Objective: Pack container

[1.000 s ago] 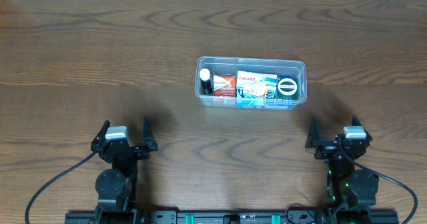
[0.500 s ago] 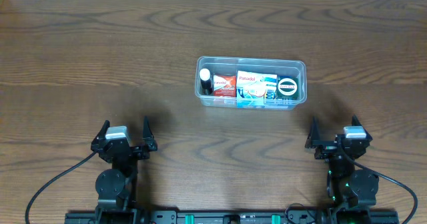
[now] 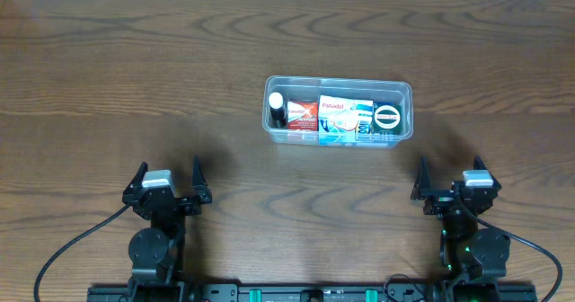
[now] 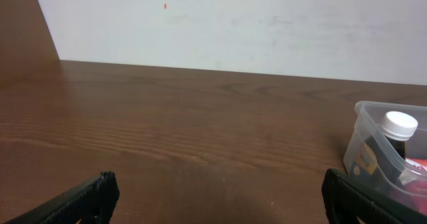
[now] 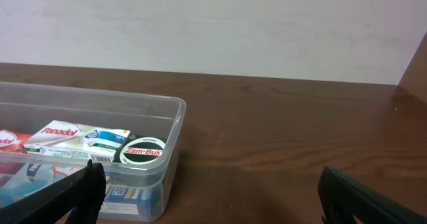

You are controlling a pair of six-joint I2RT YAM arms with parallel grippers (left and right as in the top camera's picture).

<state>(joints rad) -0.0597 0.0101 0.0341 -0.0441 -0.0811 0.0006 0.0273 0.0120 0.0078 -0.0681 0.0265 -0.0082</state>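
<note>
Holding white-capped dark bottle [image 3: 277, 110], red Panadol box [image 3: 302, 116], white Panadol box [image 3: 346, 111], round Zam-Buk tin [image 3: 386, 117]: clear rectangular plastic container [image 3: 340, 80], ahead of left claw [image 3: 169, 172], right claw [image 3: 451, 172], both released.

Illumination: even, diffuse. Faint soft-edged shadow patches lie on the near half of the worktop [image 3: 108, 86]. Wrist views are slightly soft; the far wall [image 4: 267, 24] reads bright.

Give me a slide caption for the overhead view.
Container holding Panadol boxes, a white-capped bottle and a round tin on a wooden table; left pincer and right pincer open, empty.
</note>
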